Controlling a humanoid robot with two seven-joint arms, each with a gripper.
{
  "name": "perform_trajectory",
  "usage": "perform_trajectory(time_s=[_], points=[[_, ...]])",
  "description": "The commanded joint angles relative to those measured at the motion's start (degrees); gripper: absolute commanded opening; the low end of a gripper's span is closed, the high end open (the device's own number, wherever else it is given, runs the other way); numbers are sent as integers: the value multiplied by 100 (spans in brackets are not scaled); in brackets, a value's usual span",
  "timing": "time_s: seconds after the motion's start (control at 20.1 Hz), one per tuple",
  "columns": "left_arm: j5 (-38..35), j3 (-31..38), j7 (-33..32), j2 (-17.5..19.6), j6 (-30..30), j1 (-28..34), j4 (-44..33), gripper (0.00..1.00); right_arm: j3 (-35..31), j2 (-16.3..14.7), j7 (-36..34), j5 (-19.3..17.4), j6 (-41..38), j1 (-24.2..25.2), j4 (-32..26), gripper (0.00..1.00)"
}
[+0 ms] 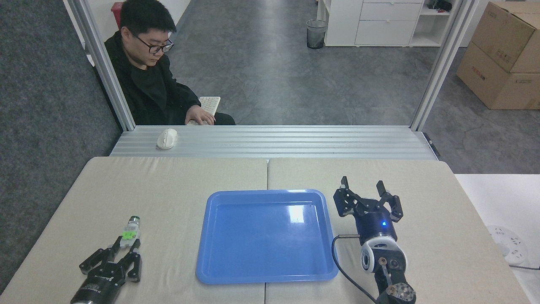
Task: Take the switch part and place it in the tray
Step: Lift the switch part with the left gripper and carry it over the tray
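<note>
Left of the tray [265, 276], the left gripper [125, 245] pinches the switch part's [129, 232] pale rear end, cap pointing away, evidently for carrying, while the right gripper [363, 185] waits wide open.

A mouse [166, 138] lies on the aluminium ledge [295, 141] beyond the table [177, 185]. A person [152, 80] sits behind it, one hand on a keyboard [209, 104]. Bin [316, 33], cabinet [379, 21] and boxes [502, 55] stand further back.

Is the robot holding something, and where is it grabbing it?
Left hand grips the switch by its white end. Right hand holds nothing.
</note>
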Motion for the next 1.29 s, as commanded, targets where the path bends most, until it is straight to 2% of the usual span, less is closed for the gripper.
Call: perform_trajectory(time_s=[0.0, 0.05, 0.15, 0.4, 0.55, 0.74, 0.94, 1.14, 1.24], points=[[-10, 346, -75, -12, -260, 12, -2395, 0, 3, 0, 0, 0, 4, 0, 0, 100], [-9, 294, -92, -47, -391, -23, -2800, 0, 3, 0, 0, 0, 4, 0, 0, 100], [-36, 189, -119, -108, -629, -76, -3049, 0, 3, -9, 0, 0, 4, 0, 0, 100], [-115, -706, -154, -188, -1034, -103, -3112, 3, 3, -9, 0, 0, 4, 0, 0, 100], [-500, -1296, -145, -275, -1095, -103, -3059, 0, 3, -9, 0, 0, 4, 0, 0, 100], [-1072, -1858, -145, -661, -1157, -112, -2735, 0, -6, 0, 0, 0, 4, 0, 0, 100], [-1239, -2299, -145, -908, -1157, -6, -2664, 0, 3, 0, 0, 0, 4, 0, 0, 100], [-1923, -2493, -180, -1058, -1140, -6, -1883, 0, 3, 0, 0, 0, 4, 0, 0, 100], [-2424, -2493, -180, -1058, -1131, 3, -1496, 10, -6, -8, 0, 0, 4, 0, 0, 100]])
